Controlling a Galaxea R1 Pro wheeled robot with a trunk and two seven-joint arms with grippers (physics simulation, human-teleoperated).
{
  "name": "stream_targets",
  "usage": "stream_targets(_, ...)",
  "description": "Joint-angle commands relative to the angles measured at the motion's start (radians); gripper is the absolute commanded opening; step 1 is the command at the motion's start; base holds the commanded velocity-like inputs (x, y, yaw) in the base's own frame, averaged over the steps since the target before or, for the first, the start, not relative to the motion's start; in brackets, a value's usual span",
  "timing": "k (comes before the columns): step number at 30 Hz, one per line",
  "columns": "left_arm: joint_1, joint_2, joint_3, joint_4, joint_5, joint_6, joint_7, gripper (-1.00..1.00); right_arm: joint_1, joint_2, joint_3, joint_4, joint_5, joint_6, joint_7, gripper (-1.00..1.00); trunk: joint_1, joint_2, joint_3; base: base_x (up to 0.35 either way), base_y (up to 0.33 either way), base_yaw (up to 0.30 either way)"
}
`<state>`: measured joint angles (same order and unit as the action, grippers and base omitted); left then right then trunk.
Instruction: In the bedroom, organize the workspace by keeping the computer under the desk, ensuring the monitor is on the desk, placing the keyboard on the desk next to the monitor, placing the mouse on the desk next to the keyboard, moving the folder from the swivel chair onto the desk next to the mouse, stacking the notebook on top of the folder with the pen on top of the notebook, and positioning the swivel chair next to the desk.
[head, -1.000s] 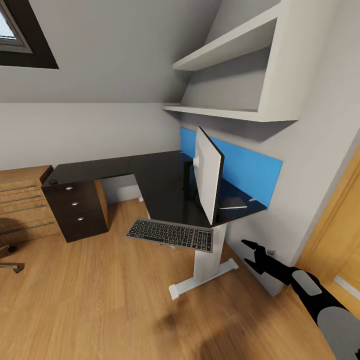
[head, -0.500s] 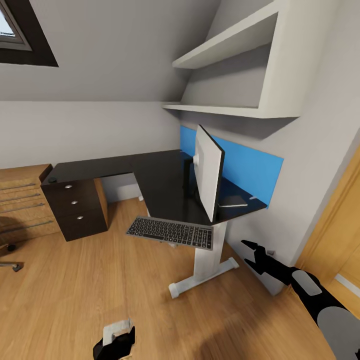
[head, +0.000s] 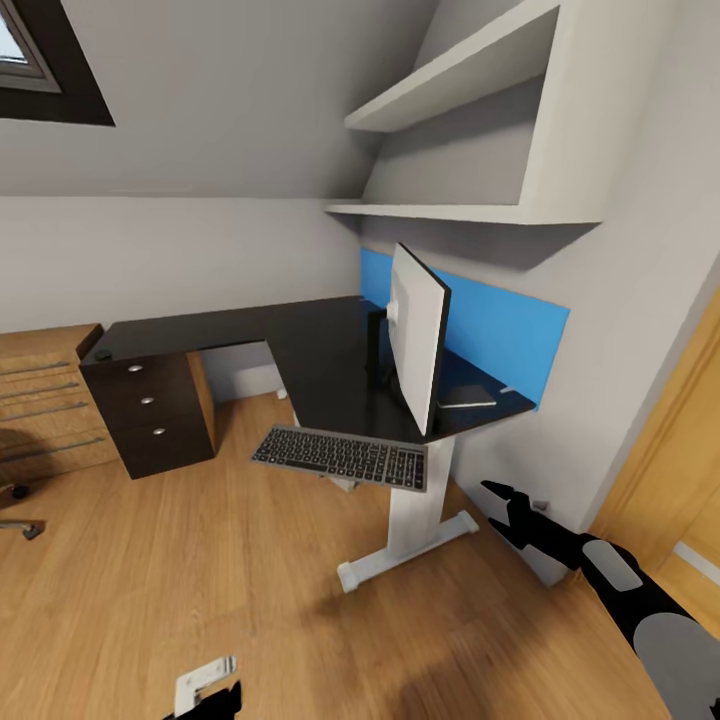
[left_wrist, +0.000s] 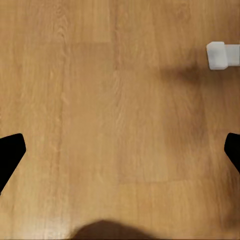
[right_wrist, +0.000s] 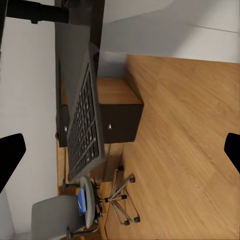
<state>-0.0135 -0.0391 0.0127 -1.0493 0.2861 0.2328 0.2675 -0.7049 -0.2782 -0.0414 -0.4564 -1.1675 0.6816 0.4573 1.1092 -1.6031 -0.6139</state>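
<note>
**Keyboard overhanging the tabletop edge**

We see the monitor (head: 418, 345) upright on the black tabletop (head: 320, 360), the keyboard (head: 342, 457) jutting past its front edge. Folder (right_wrist: 81, 201) lies on the swivel chair (right_wrist: 75, 212). Right hand (head: 505, 512) and left hand (left_wrist: 120, 150) both released, empty.

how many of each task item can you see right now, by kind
desk: 1
monitor: 1
keyboard: 1
swivel chair: 1
folder: 1
total: 5

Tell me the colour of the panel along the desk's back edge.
Bright blue panel, clearest in the head view, behind the monitor.
</note>
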Motion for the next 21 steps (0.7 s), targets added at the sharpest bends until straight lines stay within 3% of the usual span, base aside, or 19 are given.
stream_targets(1,0.0,0.0,0.002,0.004,0.008,-0.013,0.004,1.0,-0.001,0.0,-0.004,0.0,-0.001,0.007,0.001,1.0,0.004,-0.008,-0.004,0.0,0.0,0.0)
stream_targets(5,0.0,0.001,0.003,0.028,0.006,-0.077,0.005,1.0,-0.001,0.001,-0.005,-0.002,-0.001,0.007,0.004,1.0,0.019,-0.036,-0.017,0.0,0.0,0.0)
stream_targets(21,0.0,-0.005,-0.003,0.084,-0.013,-0.093,0.019,1.0,-0.001,0.02,-0.006,-0.002,-0.006,-0.023,0.011,1.0,0.081,-0.148,-0.067,0.0,0.0,0.0)
